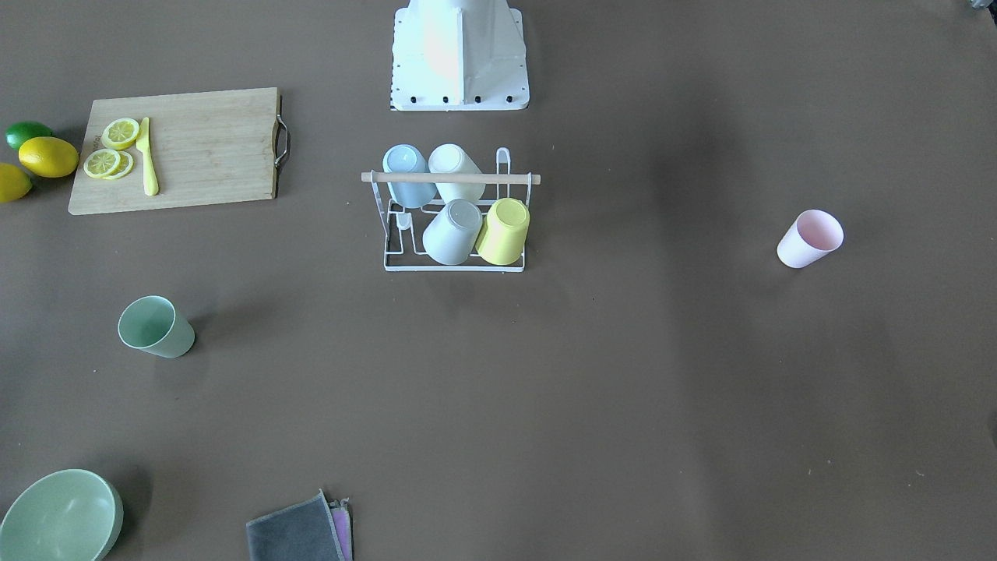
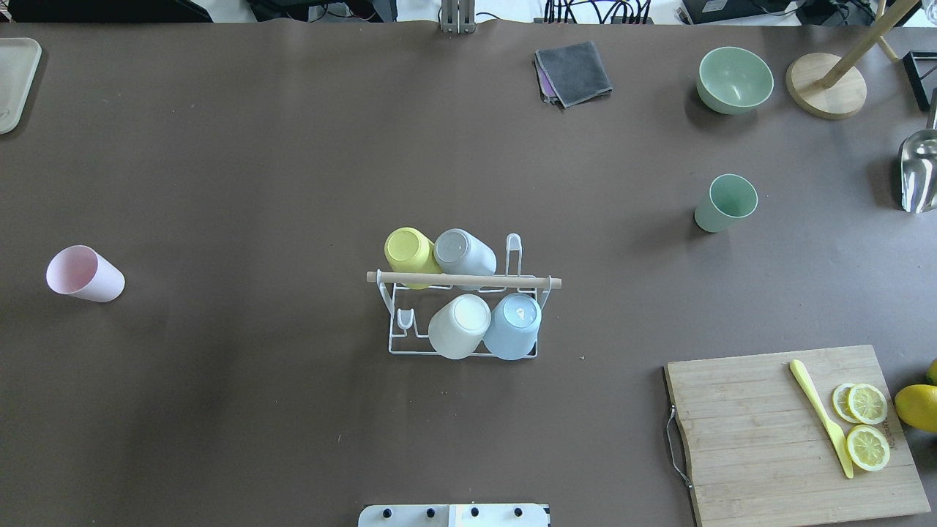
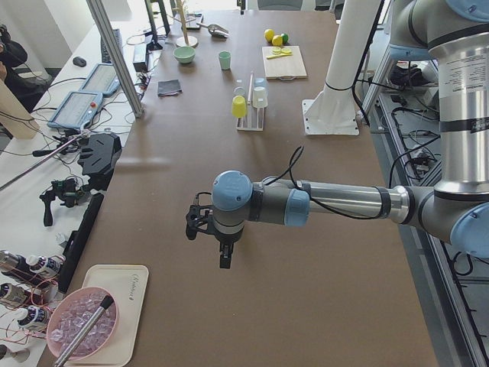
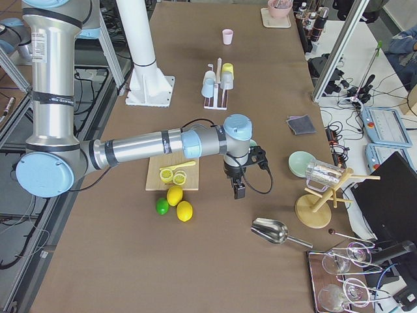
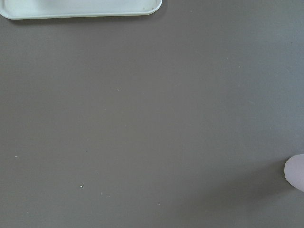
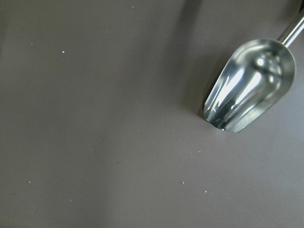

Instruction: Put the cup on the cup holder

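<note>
The cup holder (image 1: 452, 178), a white wire rack with a wooden rod, stands mid-table, also in the overhead view (image 2: 461, 279). Several cups hang upside down on it: blue, white, grey and yellow. A pink cup (image 2: 84, 274) stands far out on the robot's left, its edge showing in the left wrist view (image 5: 295, 172). A green cup (image 2: 725, 203) stands on the right. My left gripper (image 3: 221, 248) hangs above the table's left end; my right gripper (image 4: 239, 189) hangs above the right end. Each shows only in a side view, so I cannot tell whether it is open or shut.
A wooden cutting board (image 2: 754, 432) with lemon slices and a yellow knife lies front right, lemons (image 1: 48, 156) and a lime beside it. A green bowl (image 2: 734, 79), grey cloth (image 2: 572, 72), metal scoop (image 6: 249, 92), wooden stand (image 2: 826, 84) and white tray (image 5: 80, 8) line the edges.
</note>
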`<state>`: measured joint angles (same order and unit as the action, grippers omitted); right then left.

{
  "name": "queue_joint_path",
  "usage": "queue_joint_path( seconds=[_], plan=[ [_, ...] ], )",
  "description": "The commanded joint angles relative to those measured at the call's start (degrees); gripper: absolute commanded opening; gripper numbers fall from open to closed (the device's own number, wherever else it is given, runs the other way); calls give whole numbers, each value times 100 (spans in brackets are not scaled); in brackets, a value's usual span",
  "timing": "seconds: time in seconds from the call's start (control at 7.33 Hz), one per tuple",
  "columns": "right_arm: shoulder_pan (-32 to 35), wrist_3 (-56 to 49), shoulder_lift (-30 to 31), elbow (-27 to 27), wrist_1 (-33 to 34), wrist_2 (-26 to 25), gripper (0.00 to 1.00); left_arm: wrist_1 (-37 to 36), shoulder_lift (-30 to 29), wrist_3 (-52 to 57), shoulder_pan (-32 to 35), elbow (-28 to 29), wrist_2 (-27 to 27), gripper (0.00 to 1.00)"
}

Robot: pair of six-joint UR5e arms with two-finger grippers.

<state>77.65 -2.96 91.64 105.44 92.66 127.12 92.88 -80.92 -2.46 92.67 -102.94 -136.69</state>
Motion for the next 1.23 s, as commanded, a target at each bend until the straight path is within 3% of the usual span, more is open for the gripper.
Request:
queue_joint_path(
  seconds=[0.0, 0.27, 0.68, 0.95, 1.09],
  plan=[
    [-434, -177, -697, 56, 969, -186, 100, -7, -2, 0, -12, -7, 2, 99],
    [-1153, -188, -1303, 21, 1743, -861, 100, -7, -2, 0, -21, -15, 2, 99],
    [-1541, -634, -2034, -41, 2701, -1049, 100, -488, -81, 0, -3, -24, 11, 99],
    [-1770, -950, -2770, -512, 3264, -1128, 100, -2220, -1174, 9, -422, 19, 81, 99],
    [-1841, -1074, -3453, -1176, 3554, -1128, 100, -3101, -1841, 9, -738, 55, 447, 99]
  ],
)
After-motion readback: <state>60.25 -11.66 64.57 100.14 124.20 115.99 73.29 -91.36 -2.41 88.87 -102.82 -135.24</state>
